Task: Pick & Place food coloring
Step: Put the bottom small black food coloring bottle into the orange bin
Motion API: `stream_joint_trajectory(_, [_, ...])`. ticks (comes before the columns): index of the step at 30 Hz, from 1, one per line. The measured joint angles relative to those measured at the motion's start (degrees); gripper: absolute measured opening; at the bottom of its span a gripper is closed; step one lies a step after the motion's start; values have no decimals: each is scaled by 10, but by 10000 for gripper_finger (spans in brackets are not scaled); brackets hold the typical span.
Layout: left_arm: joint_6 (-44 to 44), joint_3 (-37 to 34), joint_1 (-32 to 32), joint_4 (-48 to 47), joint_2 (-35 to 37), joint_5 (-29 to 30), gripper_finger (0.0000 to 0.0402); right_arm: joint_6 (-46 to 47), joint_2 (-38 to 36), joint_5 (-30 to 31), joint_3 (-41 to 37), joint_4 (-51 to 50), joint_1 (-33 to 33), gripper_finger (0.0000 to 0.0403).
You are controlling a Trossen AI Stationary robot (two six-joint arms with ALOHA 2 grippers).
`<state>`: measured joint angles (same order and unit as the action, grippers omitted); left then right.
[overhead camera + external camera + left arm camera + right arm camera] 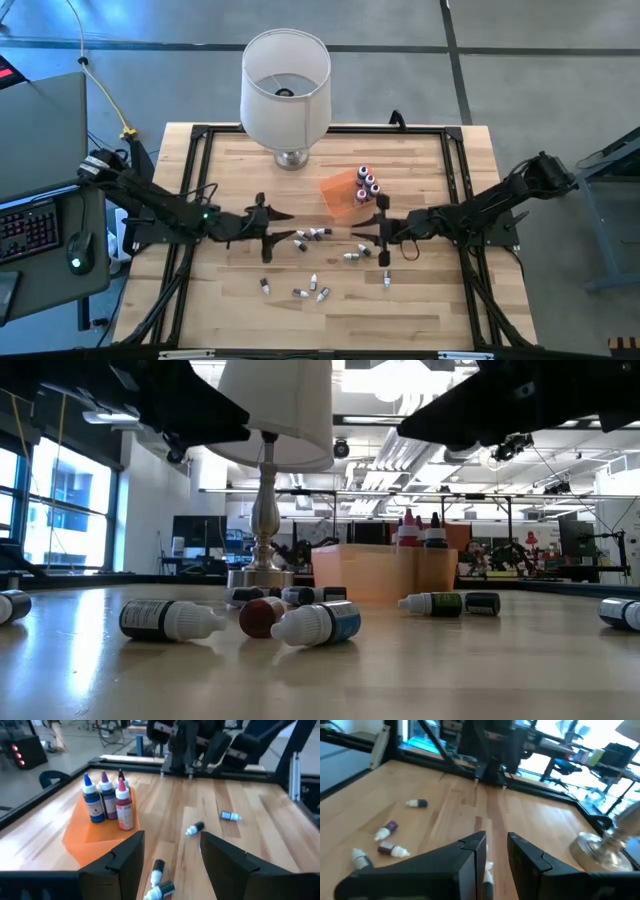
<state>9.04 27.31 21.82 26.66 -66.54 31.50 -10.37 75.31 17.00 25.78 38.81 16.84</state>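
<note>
Four food coloring bottles (368,182) (107,802) stand upright at the far end of the orange tray (338,192) (95,837). Several more lie on their sides on the wood: a cluster (310,236), a pair (356,254) and a scatter nearer the front edge (300,291). My left gripper (283,225) (172,840) hovers open, left of centre, pointing toward the tray; two lying bottles (160,882) show below its gap. My right gripper (360,232) (496,840) hovers facing it with a narrow gap. A lying bottle (488,869) shows through that gap.
A big white lamp (285,75) stands on its metal base (292,158) (600,850) at the table's far middle, just behind the tray. A black frame rail (320,130) rims the table. The two arms face each other over the middle.
</note>
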Motion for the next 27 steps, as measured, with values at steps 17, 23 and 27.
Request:
stream_joint_trajectory(17, [-47,0,-50,-35,0,-102,191,172,27,6,0,-74,-11,192])
stream_joint_trajectory(23, [-43,0,-49,-55,0,-103,191,266,27,35,0,-184,25,194])
stream_joint_trajectory(27, [-43,0,-50,-59,0,-103,191,324,44,64,0,-230,48,194])
